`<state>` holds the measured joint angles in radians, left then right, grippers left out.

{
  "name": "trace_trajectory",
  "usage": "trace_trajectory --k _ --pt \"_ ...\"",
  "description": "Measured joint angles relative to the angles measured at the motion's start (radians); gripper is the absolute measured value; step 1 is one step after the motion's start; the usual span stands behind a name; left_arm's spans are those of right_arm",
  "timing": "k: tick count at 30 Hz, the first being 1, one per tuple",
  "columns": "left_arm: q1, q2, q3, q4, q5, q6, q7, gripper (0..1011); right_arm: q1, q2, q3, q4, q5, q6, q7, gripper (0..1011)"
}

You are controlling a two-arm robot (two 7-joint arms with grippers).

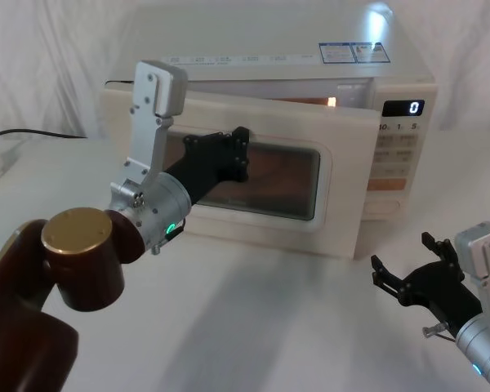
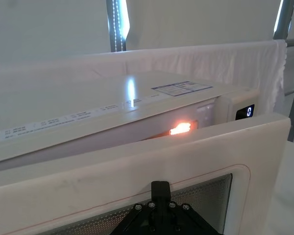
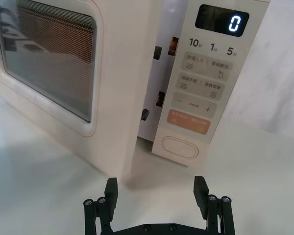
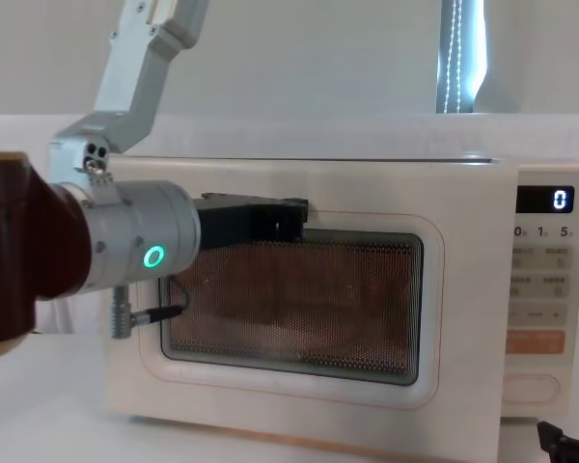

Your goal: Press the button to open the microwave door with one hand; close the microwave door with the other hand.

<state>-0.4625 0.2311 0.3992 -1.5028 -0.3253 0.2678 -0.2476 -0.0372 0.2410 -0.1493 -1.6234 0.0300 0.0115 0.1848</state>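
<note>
Head view puts my right hand (image 1: 404, 278) nearest me, low over the worktop (image 1: 253, 318) in front of the control panel, fingers spread wide and holding nothing; from its wrist camera the two fingertips (image 3: 111, 187) frame the button (image 3: 180, 146), which sits apart from them at the foot of the panel. Farther in, my left hand (image 1: 229, 155) lies against the face of the door (image 1: 343, 204), on the upper part of the window; I cannot tell how its fingers are set. The door stands ajar, its free edge swung out from the microwave (image 1: 310, 69), with the cavity lamp glowing through the gap. I judge the door light and stiff, swinging freely on its hinge until the latch bites, so a flat push suits it, with no grip needed. The glass is smooth and may let the hand slide, so I would press nearer the free edge, on the cream frame.
</note>
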Motion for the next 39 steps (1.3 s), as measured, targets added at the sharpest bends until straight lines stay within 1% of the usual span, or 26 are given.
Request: trace_trajectory --k 9,17,25,39 --pt "-0.018 -0.024 0.004 0.025 0.039 -0.005 0.012 0 0.000 0.000 0.000 0.000 0.000 0.000 0.000 1000" --pt "-0.019 -0.039 -0.004 0.032 0.064 -0.005 0.018 0 0.000 0.000 0.000 0.000 0.000 0.000 0.000 1000" --pt "-0.023 -0.056 -0.020 0.054 0.094 -0.009 0.027 0 0.000 0.000 0.000 0.000 0.000 0.000 0.000 1000" --pt "-0.051 -0.077 -0.037 0.097 0.117 -0.019 0.018 0 0.000 0.000 0.000 0.000 0.000 0.000 0.000 1000"
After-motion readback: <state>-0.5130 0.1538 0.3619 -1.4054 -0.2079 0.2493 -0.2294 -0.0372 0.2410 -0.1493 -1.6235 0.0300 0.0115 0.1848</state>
